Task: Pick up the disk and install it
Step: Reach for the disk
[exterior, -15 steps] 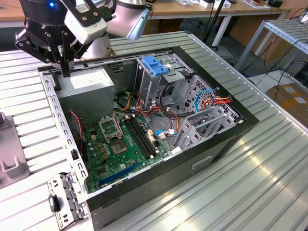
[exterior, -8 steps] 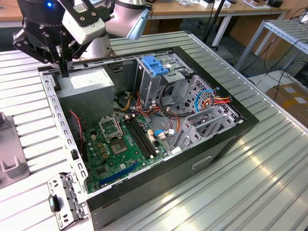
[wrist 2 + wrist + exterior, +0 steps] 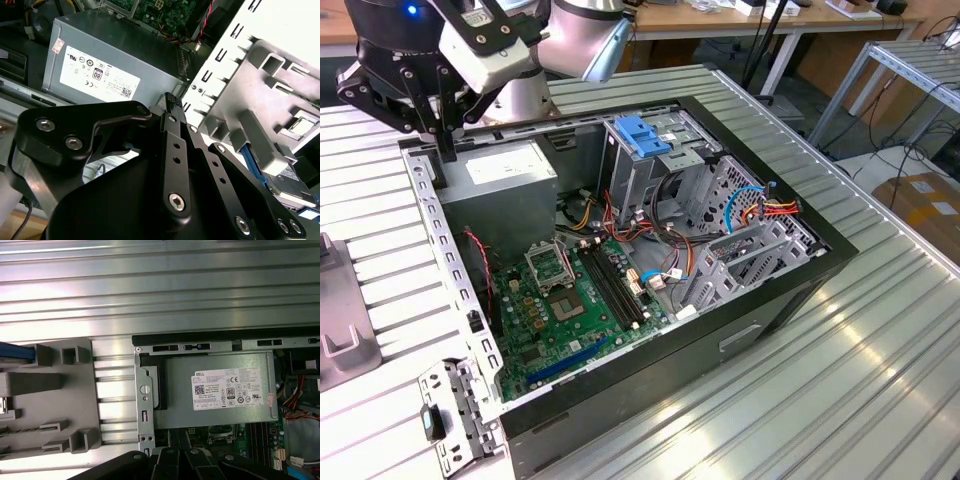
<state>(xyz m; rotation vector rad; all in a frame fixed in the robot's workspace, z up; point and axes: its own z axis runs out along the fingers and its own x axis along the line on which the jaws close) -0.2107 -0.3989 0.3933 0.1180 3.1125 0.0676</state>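
The disk (image 3: pixel 291 184), grey metal with a light-blue carrier, lies in a grey fixture (image 3: pixel 260 65) beside the computer case. In the first wrist view, the blue edge of the disk (image 3: pixel 14 354) shows at the fixture's (image 3: pixel 50 385) side. My gripper (image 3: pixel 445 152) hangs over the case's rear corner at the exterior view's left, just above the power supply (image 3: pixel 505 170). Its fingers (image 3: pixel 171 100) are shut with nothing between them. The gripper is apart from the disk.
The open computer case (image 3: pixel 760 320) lies on a ribbed metal table (image 3: pixel 880 380). Inside are the motherboard (image 3: pixel 570 300), loose cables and a drive cage (image 3: pixel 720 200) with a blue latch (image 3: pixel 645 135). The grey fixture (image 3: pixel 340 320) sits at the exterior view's left edge.
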